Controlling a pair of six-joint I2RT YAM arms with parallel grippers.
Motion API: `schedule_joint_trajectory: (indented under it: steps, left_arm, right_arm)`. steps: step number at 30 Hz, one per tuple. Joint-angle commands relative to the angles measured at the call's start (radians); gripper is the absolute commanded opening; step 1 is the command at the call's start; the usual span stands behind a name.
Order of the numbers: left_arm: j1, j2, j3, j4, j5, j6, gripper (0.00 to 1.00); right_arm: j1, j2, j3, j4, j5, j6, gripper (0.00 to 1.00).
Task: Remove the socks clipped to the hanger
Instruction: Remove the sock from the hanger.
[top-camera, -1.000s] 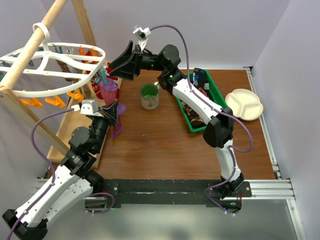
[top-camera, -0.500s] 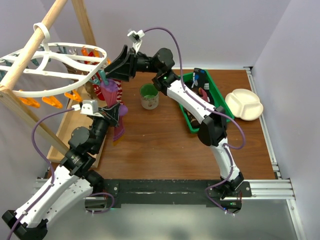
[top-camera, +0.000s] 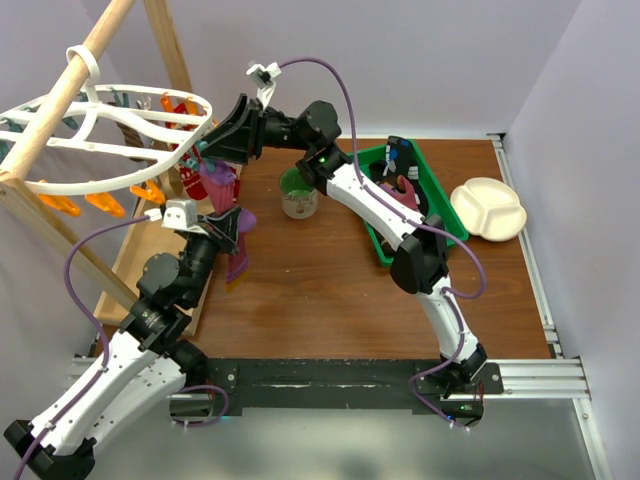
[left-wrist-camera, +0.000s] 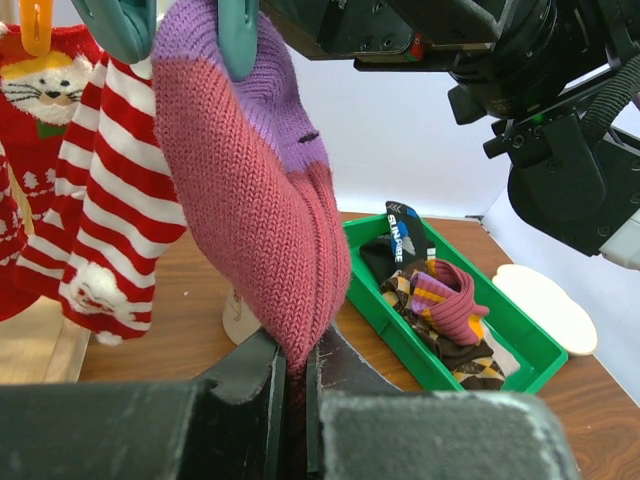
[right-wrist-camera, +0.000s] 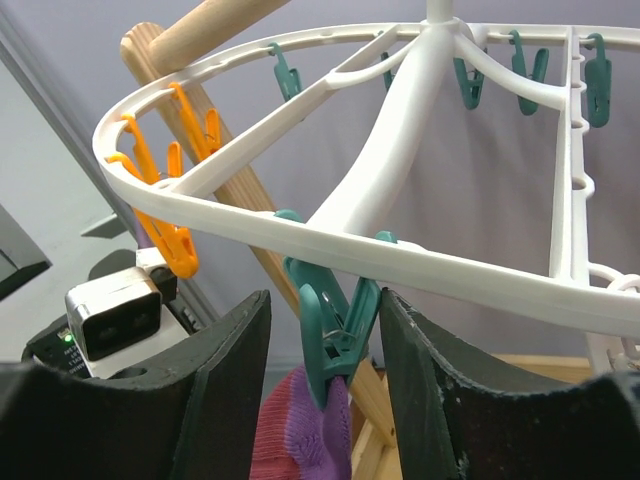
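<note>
Removal of the pink-and-purple sock is the step in hand. It hangs by its purple toe from a teal clip under the rim of the white hanger, at the end of the rack nearest the middle of the table. The left pincer is pressed together on the sock's middle, pinching the knit. The right pincer is raised to the hanger's rim with its fingers spread on either side of that clip; one finger looks close against the clip and the other stands just apart, so the clip does not appear to be squeezed yet. The next move, as I judge it, calls for the right pincer to press the clip's arms until its mouth lets go, while the left draws the sock down and away, then carries it to the green bin where other socks already lie. The hanger hangs from a wooden pole and could swing under a push, so the squeeze should be square. A red-and-white striped sock just beside this one is clipped too and remains to be done.
</note>
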Motion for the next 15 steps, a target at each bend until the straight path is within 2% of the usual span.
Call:
schedule_joint_trajectory:
  steps: [1,10,15]
  left_arm:
    - [0.004,-0.001,0.034,0.023,0.011,-0.002,0.00]
    - [0.004,-0.003,0.026,0.021,0.009,-0.005,0.00]
    - [0.004,-0.003,0.025,0.025,0.011,-0.008,0.00]
  right_arm:
    - [0.005,-0.010,0.054,0.035,0.025,0.019,0.49]
    - [0.014,-0.008,0.072,-0.004,0.044,-0.004,0.42]
    - [0.020,-0.008,0.079,-0.025,0.043,-0.021,0.43]
